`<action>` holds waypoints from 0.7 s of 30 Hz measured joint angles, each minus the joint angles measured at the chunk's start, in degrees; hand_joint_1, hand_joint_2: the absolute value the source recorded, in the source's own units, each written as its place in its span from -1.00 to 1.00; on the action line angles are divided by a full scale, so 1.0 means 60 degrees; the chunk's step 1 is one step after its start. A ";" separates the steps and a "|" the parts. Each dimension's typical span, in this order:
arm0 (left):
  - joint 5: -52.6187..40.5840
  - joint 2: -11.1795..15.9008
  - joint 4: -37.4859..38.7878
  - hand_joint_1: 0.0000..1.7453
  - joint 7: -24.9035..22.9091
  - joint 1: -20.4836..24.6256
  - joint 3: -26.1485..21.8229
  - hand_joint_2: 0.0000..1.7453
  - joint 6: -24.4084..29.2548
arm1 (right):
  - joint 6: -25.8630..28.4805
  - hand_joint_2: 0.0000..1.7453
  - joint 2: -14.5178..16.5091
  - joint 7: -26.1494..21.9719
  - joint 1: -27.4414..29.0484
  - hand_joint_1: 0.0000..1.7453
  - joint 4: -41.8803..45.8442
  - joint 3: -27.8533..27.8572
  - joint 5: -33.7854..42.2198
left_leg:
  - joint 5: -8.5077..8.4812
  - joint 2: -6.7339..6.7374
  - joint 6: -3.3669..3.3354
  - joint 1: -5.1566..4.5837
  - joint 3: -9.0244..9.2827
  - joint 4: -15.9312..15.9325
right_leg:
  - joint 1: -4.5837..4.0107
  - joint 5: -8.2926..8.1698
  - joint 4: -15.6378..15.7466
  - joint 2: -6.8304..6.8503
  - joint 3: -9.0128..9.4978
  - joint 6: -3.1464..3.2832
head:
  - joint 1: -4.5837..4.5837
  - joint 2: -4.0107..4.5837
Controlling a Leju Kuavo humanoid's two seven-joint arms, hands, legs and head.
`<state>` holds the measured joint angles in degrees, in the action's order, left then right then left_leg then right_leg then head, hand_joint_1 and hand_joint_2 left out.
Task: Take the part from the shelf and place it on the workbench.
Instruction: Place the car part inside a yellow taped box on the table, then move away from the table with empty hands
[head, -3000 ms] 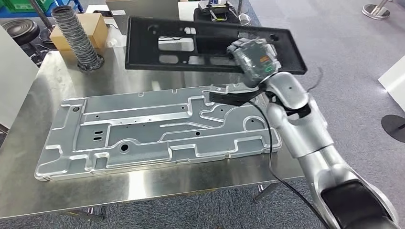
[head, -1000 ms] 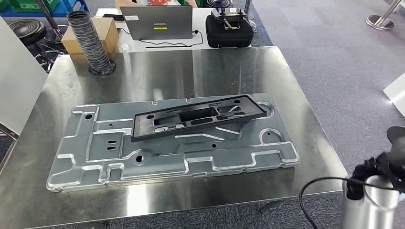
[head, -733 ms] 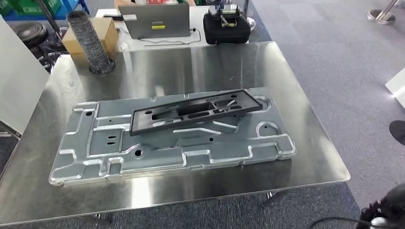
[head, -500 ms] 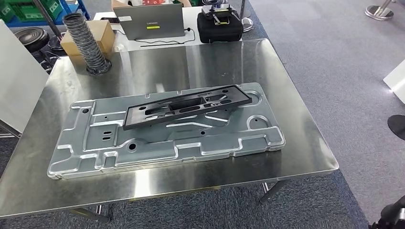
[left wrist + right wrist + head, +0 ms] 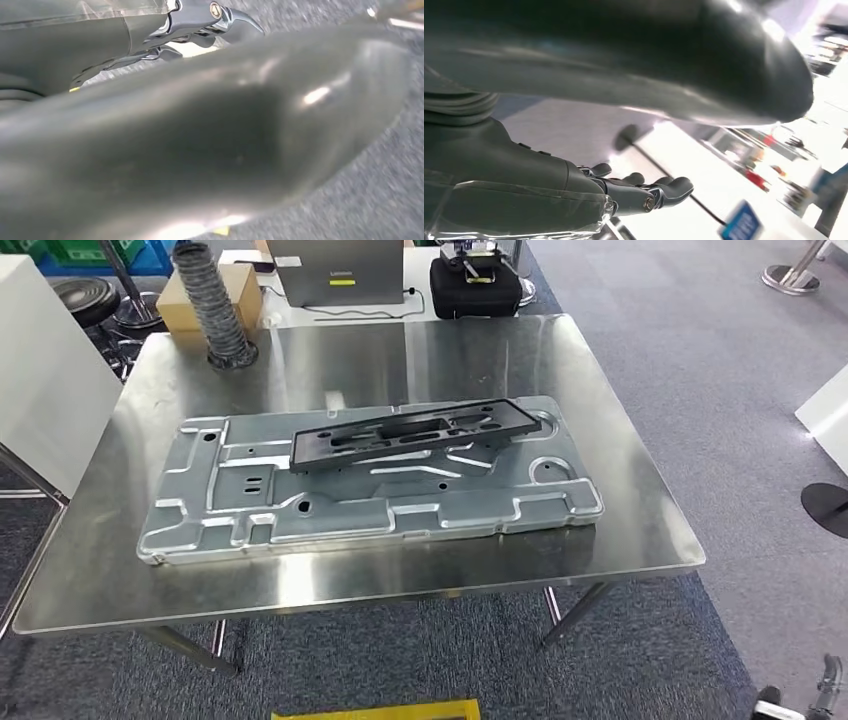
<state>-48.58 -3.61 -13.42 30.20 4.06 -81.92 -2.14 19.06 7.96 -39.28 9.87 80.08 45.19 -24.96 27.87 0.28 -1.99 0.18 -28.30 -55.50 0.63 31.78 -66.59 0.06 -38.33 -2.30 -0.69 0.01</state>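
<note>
On steel workbench [image 5: 640, 530]: black part [image 5: 415, 432] atop grey plate [image 5: 380, 505]; right robot hand [image 5: 624, 192] empty, fingers extended; left robot hand [image 5: 200, 25] state unclear.

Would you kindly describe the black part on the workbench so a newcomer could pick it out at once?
On the steel workbench lies a large silver stamped panel. The black part rests across its far half: a long, narrow frame with cut-out openings, the only black piece on the silver metal.

Workshop or test lab.
Steel workbench [image 5: 620, 470] on grey carpet, stamped metal panel [image 5: 370, 490], ribbed hose [image 5: 215, 305], laptop [image 5: 335, 268], cardboard box [image 5: 245, 285], green crates behind.
</note>
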 joint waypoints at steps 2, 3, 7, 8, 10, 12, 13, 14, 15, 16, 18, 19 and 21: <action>-0.0015 -0.0005 0.0000 -1.00 -0.0037 -0.0005 0.0000 -1.00 0.0017 | 0.0199 -1.00 0.0022 0.0000 -0.0041 -1.00 -0.0605 0.0062 -0.0163 | -0.0198 0.0020 -0.0004 -0.0025 -0.0278 -0.0040 | 0.0034 0.0386 -0.1030 0.0001 -0.0120 -0.0071 | 0.0002 -0.0001; -0.0025 -0.0007 0.0000 -1.00 -0.0049 -0.0005 0.0000 -1.00 0.0016 | 0.0336 -1.00 0.0027 0.0000 -0.0074 -1.00 -0.0956 0.0074 -0.0231 | -0.0290 0.0026 0.0009 -0.0031 -0.0421 -0.0075 | 0.0043 0.0240 -0.1180 0.0001 -0.0001 -0.0085 | 0.0002 -0.0001; -0.0102 -0.0040 0.0000 -1.00 -0.0092 0.0006 0.0002 -1.00 0.0011 | 0.1046 -1.00 -0.0154 0.0000 -0.0406 -1.00 -0.2960 0.0096 -0.0593 | -0.0576 0.0029 0.0130 -0.0053 -0.0870 -0.0245 | 0.0008 -0.0362 0.1058 -0.0001 0.1756 0.0062 | -0.0001 0.0000; -0.0111 -0.0055 0.0000 -1.00 -0.0105 0.0010 0.0002 -1.00 0.0013 | 0.1304 -1.00 -0.0244 0.0003 -0.0531 -1.00 -0.3634 0.0097 -0.0713 | -0.0651 0.0035 0.0177 -0.0057 -0.0915 -0.0259 | -0.0023 -0.0279 0.1598 -0.0001 0.2084 0.0132 | -0.0001 0.0000; -0.0117 -0.0075 0.0000 -1.00 -0.0114 0.0012 0.0002 -1.00 0.0017 | 0.1990 -1.00 -0.0436 0.0101 -0.0786 -1.00 -0.5068 0.0100 -0.1060 | -0.0818 0.0048 0.0287 -0.0043 -0.0972 -0.0245 | -0.0072 -0.0240 0.1972 0.0001 0.2204 0.0264 | 0.0009 0.0001; -0.0123 -0.0079 0.0000 -1.00 -0.0113 0.0000 0.0002 -1.00 0.0018 | 0.2725 -1.00 -0.0606 0.0428 -0.1049 -1.00 -0.6533 0.0103 -0.1520 | -0.0676 0.0038 0.0397 -0.0007 -0.1094 -0.0372 | -0.0060 -0.0435 0.1998 0.0034 0.2029 0.0402 | 0.0016 0.0000; -0.0129 -0.0081 0.0000 -1.00 -0.0110 -0.0015 0.0002 -1.00 0.0018 | 0.2997 -1.00 -0.0674 0.0708 -0.1172 -1.00 -0.7198 0.0100 -0.1766 | -0.0340 0.0028 0.0446 0.0004 -0.1212 -0.0648 | -0.0045 -0.0549 0.2019 0.0053 0.1919 0.0470 | 0.0001 0.0000; -0.0141 -0.0084 0.0000 -1.00 -0.0106 -0.0022 0.0003 -1.00 0.0017 | 0.3151 -1.00 -0.0727 0.1027 -0.1278 -1.00 -0.7773 0.0089 -0.1997 | 0.0144 0.0021 0.0486 0.0023 -0.1364 -0.1111 | -0.0042 -0.0658 0.2025 0.0071 0.1795 0.0519 | -0.0012 -0.0001; -0.0161 -0.0087 0.0000 -1.00 -0.0097 -0.0028 0.0003 -1.00 0.0016 | 0.3223 -1.00 -0.0769 0.1400 -0.1359 -1.00 -0.8271 0.0070 -0.2231 | 0.0651 0.0018 0.0518 0.0030 -0.1530 -0.1718 | -0.0052 -0.0761 0.2017 0.0078 0.1661 0.0549 | -0.0025 -0.0001; -0.0182 -0.0088 0.0000 -1.00 -0.0085 -0.0030 0.0004 -1.00 0.0016 | 0.3231 -1.00 -0.0808 0.1836 -0.1421 -1.00 -0.8693 0.0033 -0.2469 | 0.1022 0.0017 0.0544 0.0038 -0.1659 -0.2355 | -0.0059 -0.0865 0.2002 0.0084 0.1519 0.0554 | -0.0032 0.0000; -0.0214 -0.0076 0.0000 -1.00 -0.0036 -0.0027 0.0004 -1.00 0.0015 | 0.3111 -1.00 -0.0883 0.2891 -0.1527 -1.00 -0.9427 -0.0107 -0.2958 | 0.1066 0.0018 0.0577 0.0048 -0.1621 -0.3084 | -0.0065 -0.1064 0.1928 0.0097 0.1196 0.0534 | -0.0032 0.0001; -0.0221 -0.0063 0.0000 -1.00 -0.0008 -0.0026 0.0004 -1.00 0.0015 | 0.2989 -1.00 -0.0924 0.3425 -0.1574 -1.00 -0.9743 -0.0200 -0.3169 | 0.0797 0.0018 0.0583 0.0056 -0.1377 -0.2984 | -0.0060 -0.1154 0.1866 0.0099 0.1018 0.0512 | -0.0031 0.0001; -0.0243 -0.0035 0.0000 -1.00 0.0037 -0.0013 0.0005 -1.00 0.0002 | 0.2654 -1.00 -0.0988 0.4203 -0.1647 -1.00 -1.0227 -0.0389 -0.3474 | 0.0361 0.0014 0.0574 0.0074 -0.0435 -0.1859 | -0.0055 -0.1302 0.1710 0.0098 0.0693 0.0443 | -0.0034 -0.0001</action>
<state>-50.04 -3.82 -13.42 30.41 3.98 -81.89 -2.13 34.99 2.03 -14.07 -0.01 18.72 42.86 -45.80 30.04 0.36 1.45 0.62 -30.91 -66.65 0.29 23.96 -56.33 0.65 -34.17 0.36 -0.90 0.00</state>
